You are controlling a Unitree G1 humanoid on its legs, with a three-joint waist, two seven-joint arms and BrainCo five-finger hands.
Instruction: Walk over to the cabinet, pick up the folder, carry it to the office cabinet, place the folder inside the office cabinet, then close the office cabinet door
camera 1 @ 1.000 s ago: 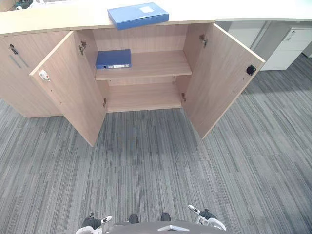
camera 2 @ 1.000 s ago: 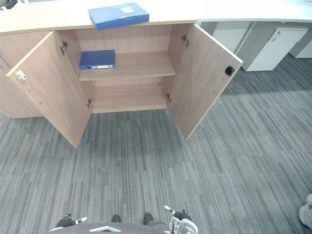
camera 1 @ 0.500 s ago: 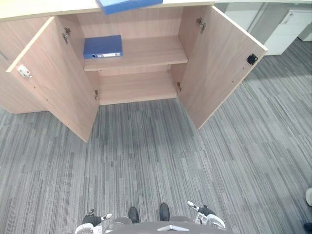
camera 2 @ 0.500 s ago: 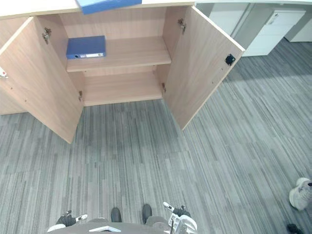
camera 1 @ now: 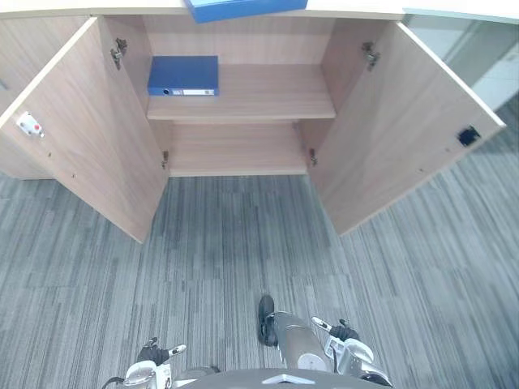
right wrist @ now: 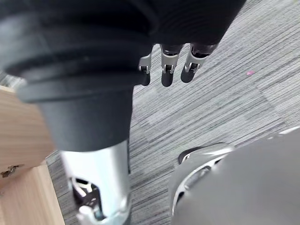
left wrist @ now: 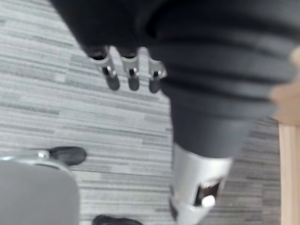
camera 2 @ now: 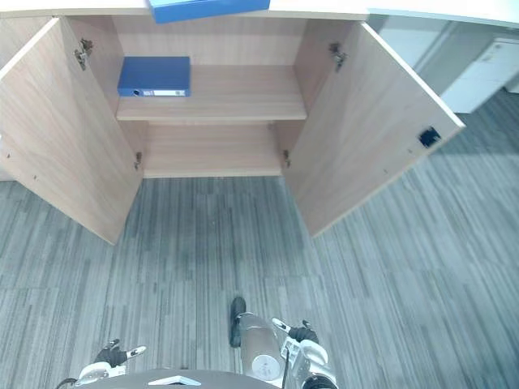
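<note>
The wooden cabinet (camera 1: pixel 268 89) stands with both doors swung wide. One blue folder (camera 1: pixel 243 8) lies on its top at the front edge, and a second folder (camera 1: pixel 183 75), also blue, lies flat at the left end of the upper shelf. The left hand (camera 1: pixel 154 356) and right hand (camera 1: pixel 342 334) hang low over the grey carpet (camera 1: pixel 243 243), well apart from the cabinet, fingers relaxed and holding nothing.

**Camera shift toward the open cabinet (camera 1: pixel 268 89)**
The whole view has shifted since 1.0 s ago, by camera motion and not object motion. The blue folder (camera 1: pixel 243 8) on the cabinet top, earlier fully in view, is now cut by the top edge. The left door (camera 1: pixel 89 138) and right door (camera 1: pixel 397 138) spread wider across the frame.
</note>
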